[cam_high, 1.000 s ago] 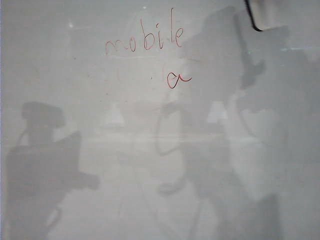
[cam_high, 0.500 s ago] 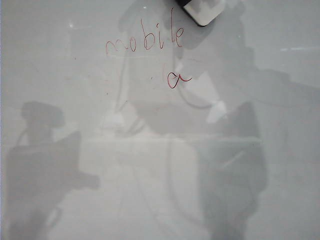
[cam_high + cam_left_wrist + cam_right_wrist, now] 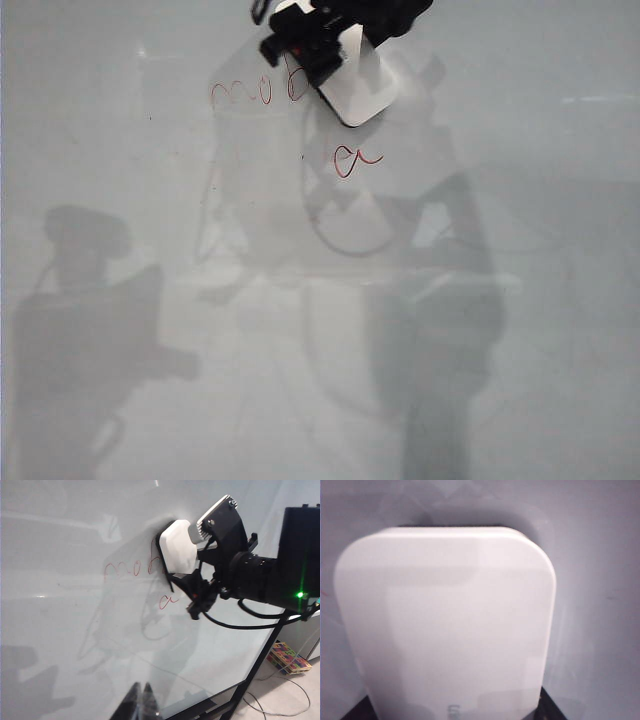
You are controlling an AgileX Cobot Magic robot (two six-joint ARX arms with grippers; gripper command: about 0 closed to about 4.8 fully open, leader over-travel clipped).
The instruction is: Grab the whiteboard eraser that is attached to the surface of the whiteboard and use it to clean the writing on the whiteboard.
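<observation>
The whiteboard (image 3: 520, 300) fills the exterior view. My right gripper (image 3: 320, 40) comes in from the top edge, shut on the whiteboard eraser (image 3: 355, 88), a white block with a dark rim. The eraser lies over the end of the red writing (image 3: 250, 92); only "mob" and the looped "a" (image 3: 356, 158) below it show. The left wrist view has the eraser (image 3: 179, 547) flat against the whiteboard (image 3: 60, 630), held by the right gripper (image 3: 200, 555). The eraser (image 3: 450, 625) fills the right wrist view. My left gripper (image 3: 141, 695) hangs low, far from the writing, fingers together and holding nothing.
Grey shadows of both arms lie across the board (image 3: 90, 330). In the left wrist view the board's black frame (image 3: 250, 680) runs along its edge. Beyond it are the floor, a colourful box (image 3: 287, 657) and loose cables (image 3: 270, 710).
My right gripper has brought the eraser down and to the left from the top edge of the exterior view, onto the end of "mobile". The left arm has stayed still.
</observation>
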